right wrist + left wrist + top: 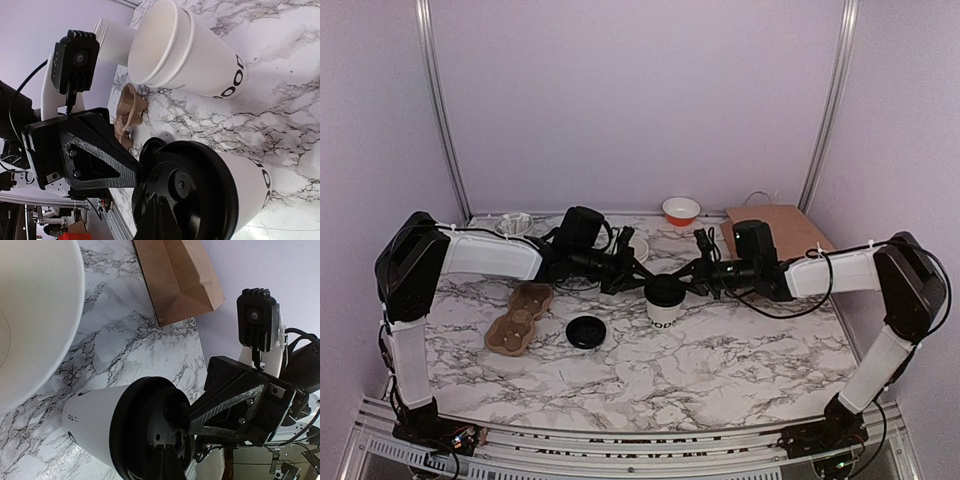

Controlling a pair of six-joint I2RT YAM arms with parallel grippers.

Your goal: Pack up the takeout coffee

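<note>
The takeout coffee (662, 310) stands upright mid-table, a white paper cup with black lettering and a black lid (664, 290). My left gripper (642, 284) reaches in from the left, shut, with its tip at the lid's left edge. My right gripper (686, 281) comes in from the right, also shut, meeting the lid's right edge. In the left wrist view my shut left gripper (164, 445) rests on the lid (150, 425). The right wrist view shows my right gripper (156, 196) shut against the lid top (200, 190). Neither gripper clasps the cup.
A loose black lid (586, 331) and a cardboard cup carrier (520, 317) lie left of the cup. Nested lidless white cups (185, 55) stand upright behind it. A brown paper bag (775, 228) and an orange-and-white bowl (681, 210) sit at the back.
</note>
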